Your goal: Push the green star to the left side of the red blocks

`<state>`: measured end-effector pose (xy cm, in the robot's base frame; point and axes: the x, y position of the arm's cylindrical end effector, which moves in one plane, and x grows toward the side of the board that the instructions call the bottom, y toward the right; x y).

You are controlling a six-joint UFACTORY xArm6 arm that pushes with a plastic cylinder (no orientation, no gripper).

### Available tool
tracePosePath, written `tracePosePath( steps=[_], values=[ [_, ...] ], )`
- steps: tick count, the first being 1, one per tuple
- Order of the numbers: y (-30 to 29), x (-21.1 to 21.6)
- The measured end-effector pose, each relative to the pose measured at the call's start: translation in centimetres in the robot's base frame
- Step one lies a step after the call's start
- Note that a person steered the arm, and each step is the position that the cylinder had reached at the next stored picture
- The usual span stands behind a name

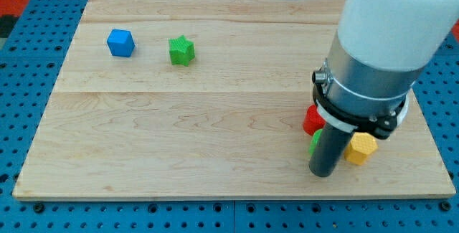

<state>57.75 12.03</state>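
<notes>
Currently: my tip (322, 173), bare rod, no jaws, holds nothing, beside red block (312, 120). Green star (181, 50) far up-left of tip, near blue cube (120, 43). You circle behind star, push rightward gently.

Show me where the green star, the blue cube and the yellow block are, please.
green star (181, 50): camera view, middle of its top face.
blue cube (120, 42): camera view, centre of the cube.
yellow block (361, 148): camera view, its visible face beside the rod.
</notes>
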Motion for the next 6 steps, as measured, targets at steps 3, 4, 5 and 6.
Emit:
tracePosePath(
  steps=[3, 4, 5, 6],
  values=[
    [-17.7, -3.5],
    [-19.6, -6.9],
    [-19.7, -9.9],
    [-20.5, -14.6]
  ],
)
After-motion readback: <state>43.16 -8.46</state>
